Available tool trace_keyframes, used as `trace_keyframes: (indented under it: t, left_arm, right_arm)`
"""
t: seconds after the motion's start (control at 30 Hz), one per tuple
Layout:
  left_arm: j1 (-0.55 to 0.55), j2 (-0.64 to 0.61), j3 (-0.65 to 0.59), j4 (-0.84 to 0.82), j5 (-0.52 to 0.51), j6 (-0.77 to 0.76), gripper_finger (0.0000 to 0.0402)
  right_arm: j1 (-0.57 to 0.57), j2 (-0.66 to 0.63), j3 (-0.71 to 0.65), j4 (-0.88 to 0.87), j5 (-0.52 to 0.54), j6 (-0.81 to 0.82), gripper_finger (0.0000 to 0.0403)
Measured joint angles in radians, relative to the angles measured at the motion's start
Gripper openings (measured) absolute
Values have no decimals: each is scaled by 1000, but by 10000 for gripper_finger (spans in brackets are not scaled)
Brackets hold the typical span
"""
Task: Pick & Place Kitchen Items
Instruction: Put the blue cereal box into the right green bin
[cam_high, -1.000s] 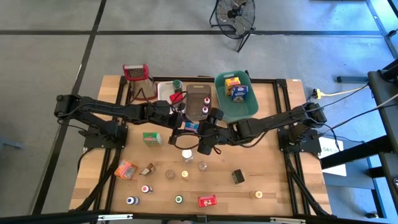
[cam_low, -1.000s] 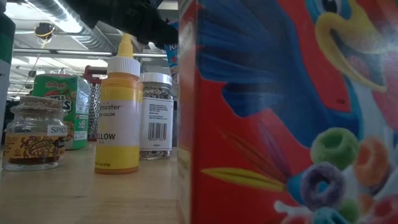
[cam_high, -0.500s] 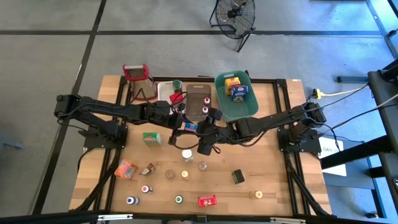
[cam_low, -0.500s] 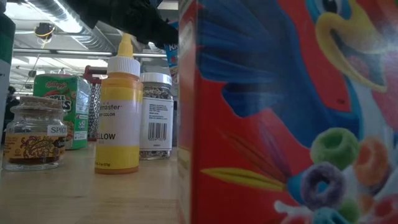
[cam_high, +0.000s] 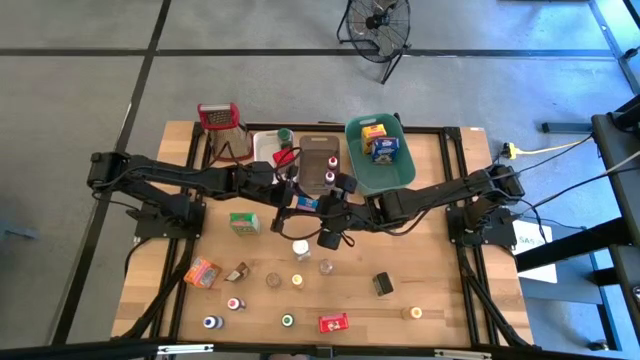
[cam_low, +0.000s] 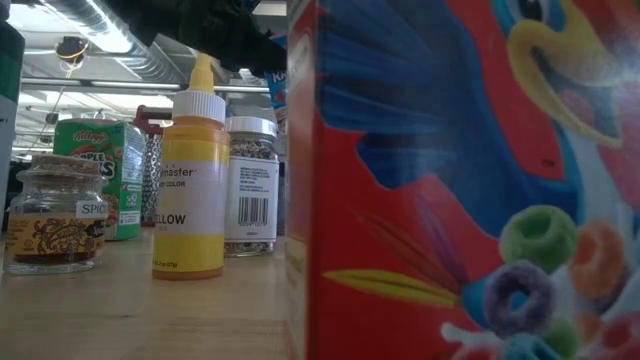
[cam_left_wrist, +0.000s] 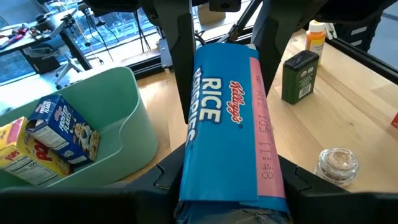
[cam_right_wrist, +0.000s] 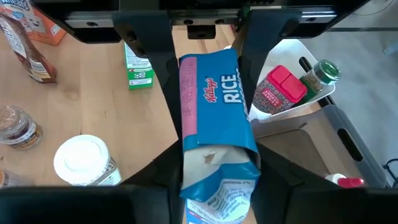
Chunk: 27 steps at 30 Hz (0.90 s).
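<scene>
The blue Rice Krispies box (cam_left_wrist: 227, 124) is glossy, crumpled printed card with a pink edge strip, pinched between matt black plastic fingers (cam_left_wrist: 181, 74). The pale wooden table top (cam_high: 440, 270) is smooth with visible grain, the teal plastic bin (cam_left_wrist: 118, 118) has a soft sheen, and the yellow-and-blue cereal boxes (cam_left_wrist: 53, 134) in it are printed card. The yellow squeeze bottle (cam_low: 191, 180) is smooth plastic with a white cap, and the 2 clear jars (cam_low: 57, 215) look like glass with paper labels.
</scene>
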<state>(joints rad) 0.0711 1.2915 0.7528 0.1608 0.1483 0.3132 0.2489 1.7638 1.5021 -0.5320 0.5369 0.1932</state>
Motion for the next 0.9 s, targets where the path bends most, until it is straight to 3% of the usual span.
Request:
trace_keyframes:
  t: [0.13,0.4,0.57,0.7,0.9]
  left_arm:
    - [0,0,0,0,0,4,142]
    - [-11,0,0,0,1,-8,202]
    - [-26,0,0,-4,-65,17,233]
    - [-39,0,0,-13,-131,31,244]
    - [-54,1,0,-57,-137,80,245]
  right_arm:
    - [0,0,0,0,0,0,136]
    - [0,0,0,-3,-3,0,136]
    - [0,0,0,-32,1,0,136]
    - [7,0,0,-87,3,5,136]
    - [21,-4,0,-211,3,103,135]
